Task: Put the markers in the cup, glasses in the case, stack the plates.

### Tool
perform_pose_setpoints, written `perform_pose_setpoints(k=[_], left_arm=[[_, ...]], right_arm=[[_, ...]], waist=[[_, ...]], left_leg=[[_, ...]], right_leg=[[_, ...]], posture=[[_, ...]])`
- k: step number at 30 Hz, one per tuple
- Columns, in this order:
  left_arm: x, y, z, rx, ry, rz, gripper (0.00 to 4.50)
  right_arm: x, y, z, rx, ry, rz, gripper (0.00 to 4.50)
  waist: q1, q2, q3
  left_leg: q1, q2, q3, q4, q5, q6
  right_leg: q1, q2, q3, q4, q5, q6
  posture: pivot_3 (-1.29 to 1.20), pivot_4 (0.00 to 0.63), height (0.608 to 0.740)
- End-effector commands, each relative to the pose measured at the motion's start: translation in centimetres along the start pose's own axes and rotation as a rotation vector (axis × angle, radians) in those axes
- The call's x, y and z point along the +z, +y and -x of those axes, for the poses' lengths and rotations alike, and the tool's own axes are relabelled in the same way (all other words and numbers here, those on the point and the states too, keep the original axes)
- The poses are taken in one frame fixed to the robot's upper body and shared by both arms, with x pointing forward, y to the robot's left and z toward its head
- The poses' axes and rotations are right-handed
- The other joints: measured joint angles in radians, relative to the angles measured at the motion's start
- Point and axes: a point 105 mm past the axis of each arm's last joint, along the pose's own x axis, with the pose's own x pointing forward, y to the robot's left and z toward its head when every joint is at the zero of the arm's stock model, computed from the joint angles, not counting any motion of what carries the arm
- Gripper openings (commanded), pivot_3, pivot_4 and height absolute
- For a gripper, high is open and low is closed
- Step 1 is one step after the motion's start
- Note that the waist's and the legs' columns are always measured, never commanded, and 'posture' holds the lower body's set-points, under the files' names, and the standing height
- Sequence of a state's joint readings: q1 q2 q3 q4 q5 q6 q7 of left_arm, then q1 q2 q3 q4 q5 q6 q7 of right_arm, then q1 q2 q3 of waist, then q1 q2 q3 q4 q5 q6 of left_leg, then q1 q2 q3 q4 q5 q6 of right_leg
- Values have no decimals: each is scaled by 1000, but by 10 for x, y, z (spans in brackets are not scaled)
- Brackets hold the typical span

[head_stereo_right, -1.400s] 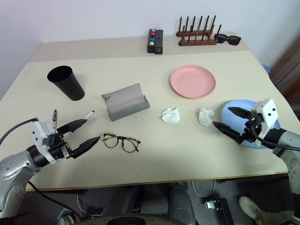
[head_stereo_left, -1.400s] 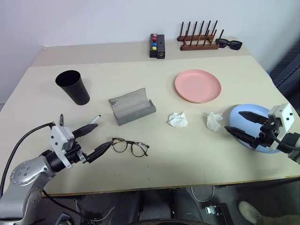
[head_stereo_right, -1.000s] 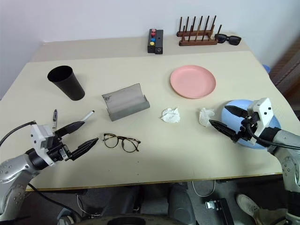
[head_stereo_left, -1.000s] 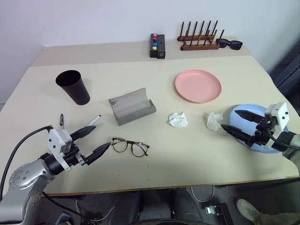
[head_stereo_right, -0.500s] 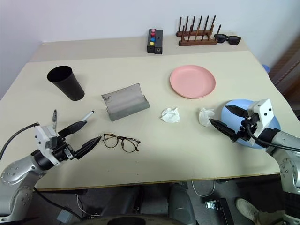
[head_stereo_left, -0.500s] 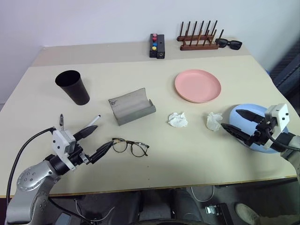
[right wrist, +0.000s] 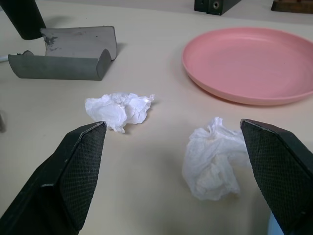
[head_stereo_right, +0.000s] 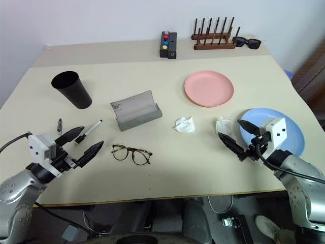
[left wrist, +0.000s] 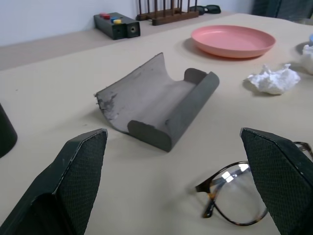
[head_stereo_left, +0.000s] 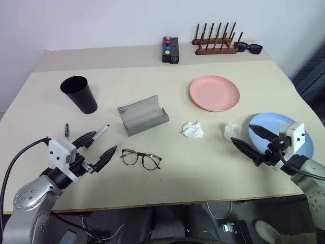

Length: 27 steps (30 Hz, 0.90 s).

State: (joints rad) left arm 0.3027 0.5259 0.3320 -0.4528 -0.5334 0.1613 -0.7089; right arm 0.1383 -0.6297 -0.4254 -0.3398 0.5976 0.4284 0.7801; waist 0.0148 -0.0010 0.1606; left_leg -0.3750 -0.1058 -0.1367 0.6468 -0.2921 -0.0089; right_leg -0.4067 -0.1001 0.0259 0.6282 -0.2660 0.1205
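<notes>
The table has a smooth, matt beige top. The pink plate and the blue plate look like plain plastic with a soft sheen. The cup is dull black plastic. The case is matt grey, scuffed and rough at one corner. The glasses have thin mottled rims and glossy clear lenses. Two crumpled tissues look like soft white paper. The fingers of the left hand carry a fine textured black surface. The rack at the back is dark wood.

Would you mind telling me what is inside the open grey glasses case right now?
The case lies open and its hollow looks empty. The glasses lie on the table in front of it, apart from it.
</notes>
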Motion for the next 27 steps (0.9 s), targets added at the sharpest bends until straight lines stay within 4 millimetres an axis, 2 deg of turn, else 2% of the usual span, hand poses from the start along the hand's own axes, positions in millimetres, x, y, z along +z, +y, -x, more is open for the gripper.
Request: perform_pose_setpoints(k=[1,4,7,11,16,19,25,27], left_arm=[[13,-4,-2,5,-38,-16,4459],[25,-4,-7,4,-59,-13,4459],[35,7,-7,43,-71,-21,4459],[45,24,1,116,-51,-15,4459],[31,39,4,245,124,-48,4459],[33,54,6,334,171,-47,4459],[25,72,0,369,389,-12,4459],[21,75,-1,347,451,-53,4459]], right_arm=[[7,2,-3,20,-34,18,4474],[12,3,0,45,-34,27,4474],[15,0,3,51,-38,33,4474],[9,-3,5,63,-13,34,4474],[13,-9,1,86,-11,57,4474],[15,-11,-6,103,-14,68,4474],[20,-9,-13,143,-12,85,4474],[25,-4,-16,165,-21,87,4474]], waist=[[0,0,0],[2,0,0],[0,0,0],[-2,0,0],[-1,0,1],[0,-1,1],[-1,-1,2],[-3,-1,2]], left_leg=[[0,0,0,0,0,0],[0,0,0,0,0,0],[0,0,0,0,0,0],[0,0,0,0,0,0],[0,0,0,0,0,0],[0,0,0,0,0,0],[0,0,-1,0,0,0],[0,0,-1,0,0,0]], right_leg=[[0,0,0,0,0,0],[0,0,0,0,0,0],[0,0,0,0,0,0],[-1,1,0,1,0,0],[0,1,0,1,0,0],[0,2,0,1,0,0],[-1,2,0,2,0,0],[-1,2,0,2,0,0]], posture=[[0,150,740],[0,150,740],[0,150,740],[0,150,740],[0,150,740],[0,150,740],[0,150,740],[0,150,740]])
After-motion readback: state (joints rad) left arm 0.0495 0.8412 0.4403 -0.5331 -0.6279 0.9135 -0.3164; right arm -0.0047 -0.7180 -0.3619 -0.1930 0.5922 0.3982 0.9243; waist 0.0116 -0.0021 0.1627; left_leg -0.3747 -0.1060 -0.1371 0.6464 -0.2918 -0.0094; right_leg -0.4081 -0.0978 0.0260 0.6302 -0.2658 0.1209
